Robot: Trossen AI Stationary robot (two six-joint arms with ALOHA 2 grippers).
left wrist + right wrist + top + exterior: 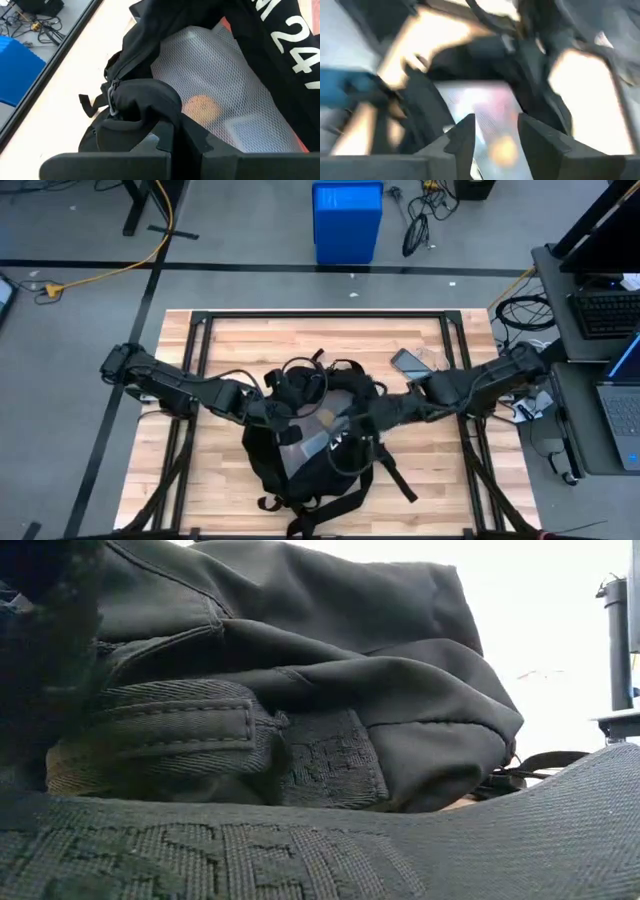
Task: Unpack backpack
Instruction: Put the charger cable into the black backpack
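While the backpack (310, 445) lies in the middle of the wooden bench (440, 480), both arms reach in to it from the two sides. It is big, black and soft, with white letters on it. Its top end points to the far side of the bench, and its straps trail out at the near end.

The left hand (170, 142) is at the top left part of the backpack. It is pinched tight on a fold of black cloth (142, 102) by the zipper. Right past that fold, a see-through mesh pocket (220, 85) shows something round and orange (201, 109) inside.

The right hand (495, 132) hangs over the top right part of the backpack. Its fingers are a little apart and hold nothing.

A phone (410, 363) lies on the bench just beyond the backpack's top right corner.
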